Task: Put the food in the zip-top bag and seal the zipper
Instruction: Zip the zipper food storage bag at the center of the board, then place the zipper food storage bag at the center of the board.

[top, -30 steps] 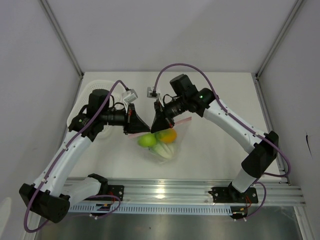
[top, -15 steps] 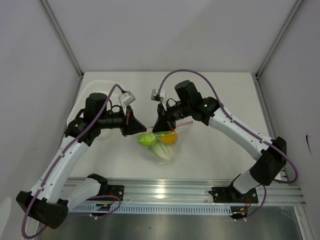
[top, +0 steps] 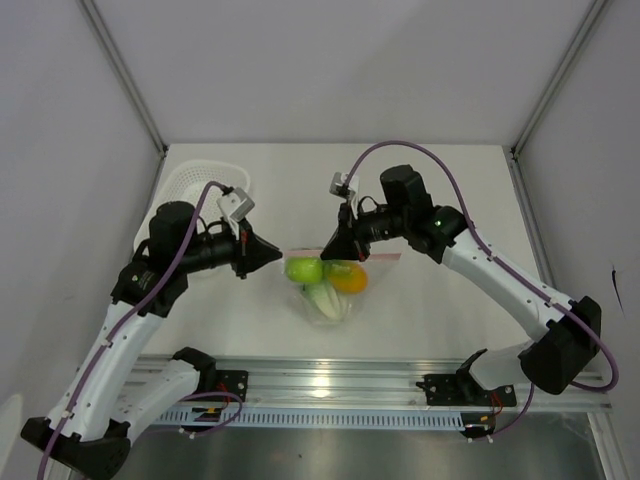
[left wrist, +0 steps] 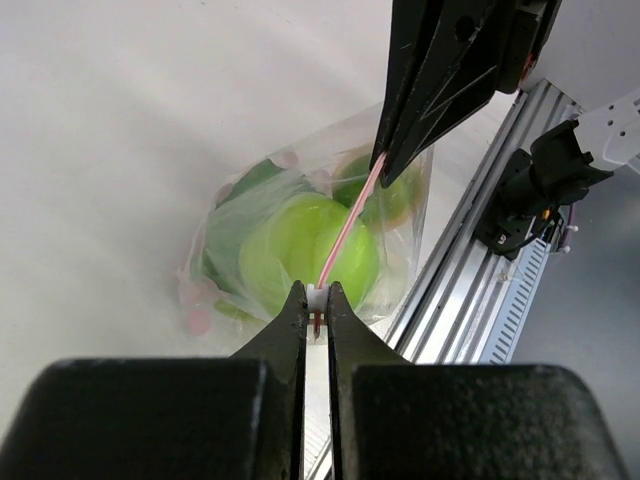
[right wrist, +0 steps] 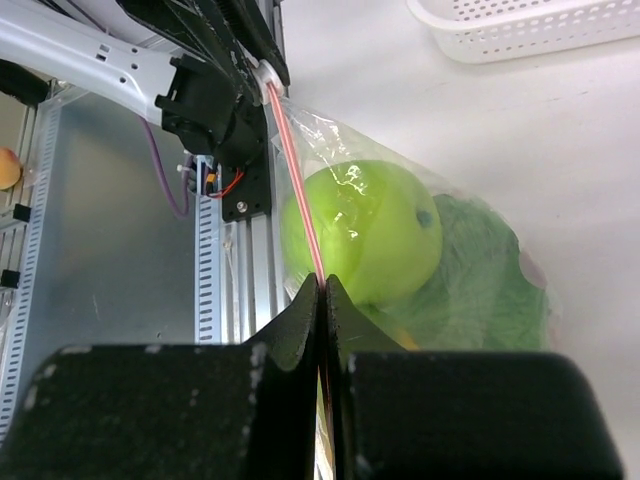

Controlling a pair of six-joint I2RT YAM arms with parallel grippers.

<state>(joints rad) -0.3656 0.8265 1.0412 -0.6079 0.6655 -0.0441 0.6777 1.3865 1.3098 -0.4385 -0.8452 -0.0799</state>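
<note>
The clear zip-top bag [top: 328,288] hangs between my two grippers just above the table. Inside it are the food pieces: a green apple [top: 304,270], an orange fruit [top: 349,278] and a leafy cabbage [top: 326,302]. The pink zipper [left wrist: 346,222] runs taut from one gripper to the other. My left gripper [left wrist: 316,297] is shut on the white slider at the zipper's left end. My right gripper [right wrist: 321,284] is shut on the zipper [right wrist: 296,170] a short way along it, over the apple [right wrist: 362,232]. Behind the apple shows the cabbage [right wrist: 482,272].
A white mesh basket [top: 203,183] stands at the back left of the table, also visible in the right wrist view as the basket [right wrist: 520,25]. The aluminium rail [top: 330,385] with both arm bases runs along the near edge.
The two grippers have drawn apart, left one leftward and right one rightward, stretching the pink strip between them. Both arms have swung outward and the bag has shifted slightly right.
</note>
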